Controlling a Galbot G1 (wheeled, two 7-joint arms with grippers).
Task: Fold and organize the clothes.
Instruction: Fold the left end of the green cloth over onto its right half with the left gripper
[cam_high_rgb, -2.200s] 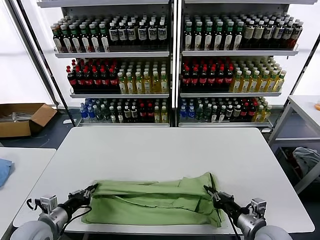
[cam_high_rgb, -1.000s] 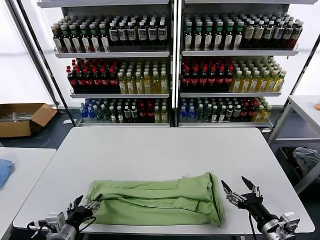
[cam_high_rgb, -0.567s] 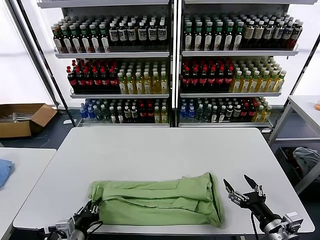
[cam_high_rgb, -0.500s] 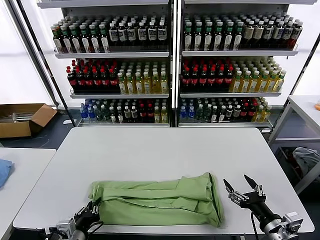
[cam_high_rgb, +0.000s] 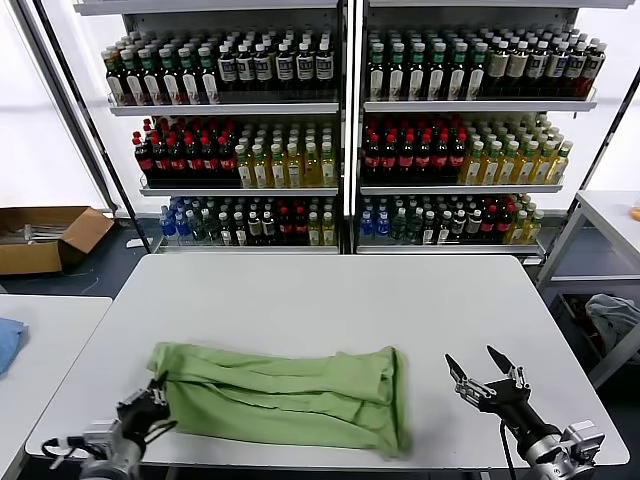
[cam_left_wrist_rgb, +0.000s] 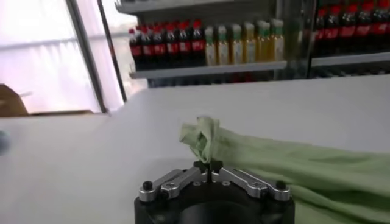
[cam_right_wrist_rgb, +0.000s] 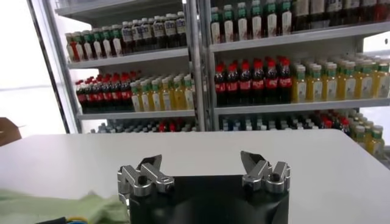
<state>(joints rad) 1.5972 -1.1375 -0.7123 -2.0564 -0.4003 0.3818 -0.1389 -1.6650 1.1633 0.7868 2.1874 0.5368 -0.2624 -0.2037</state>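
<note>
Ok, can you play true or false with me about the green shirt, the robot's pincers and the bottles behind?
1. The left pincer is shut on a corner of the green T-shirt. True.
2. The right pincer is holding the T-shirt too. False: it is open and apart from the shirt, on the robot's right of it.
3. The T-shirt hangs on the shelves. False: it lies bunched in a long strip on the white table.
4. The shelves behind the table hold rows of bottles. True.
5. A cardboard box sits on the table beside the shirt. False: it is on the floor, off to the robot's left.
</note>
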